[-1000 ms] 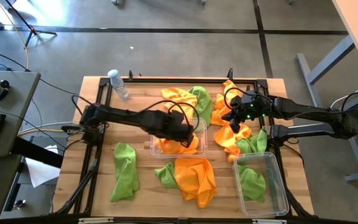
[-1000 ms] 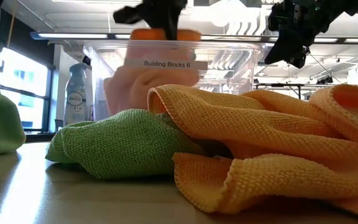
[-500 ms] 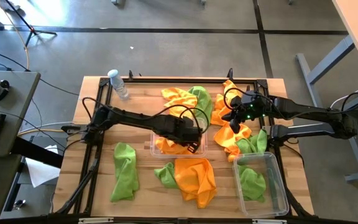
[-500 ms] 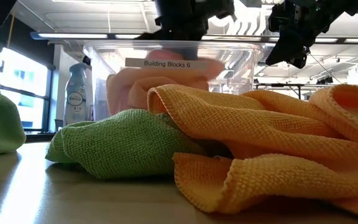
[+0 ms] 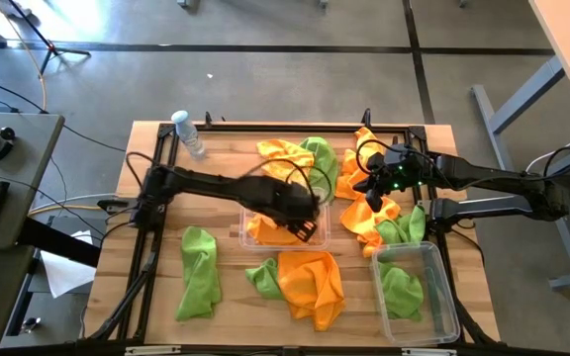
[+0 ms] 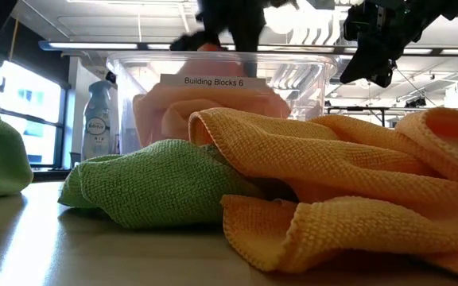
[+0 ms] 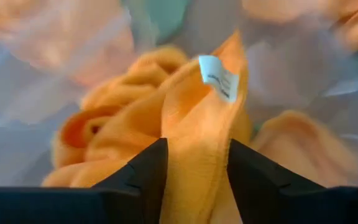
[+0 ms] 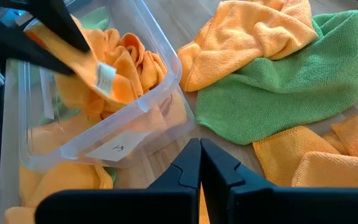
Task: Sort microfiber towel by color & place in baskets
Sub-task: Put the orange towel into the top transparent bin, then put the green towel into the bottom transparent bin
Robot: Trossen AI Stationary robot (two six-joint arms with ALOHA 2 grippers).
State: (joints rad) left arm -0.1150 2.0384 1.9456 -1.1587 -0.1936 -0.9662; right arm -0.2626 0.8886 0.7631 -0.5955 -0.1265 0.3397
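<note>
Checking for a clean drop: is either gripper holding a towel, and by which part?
An orange towel sits between the left gripper's parted fingers over the basket, by a fold near its tag; grip uncertain. The right gripper holds nothing.

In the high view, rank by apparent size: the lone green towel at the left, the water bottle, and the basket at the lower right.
1. Basket at the lower right.
2. Lone green towel, clearly smaller than that basket.
3. Water bottle, clearly smallest.

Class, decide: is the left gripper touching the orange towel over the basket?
Touching. In the left wrist view, the orange towel fills the gap between the left gripper fingers, pressed against both.
</note>
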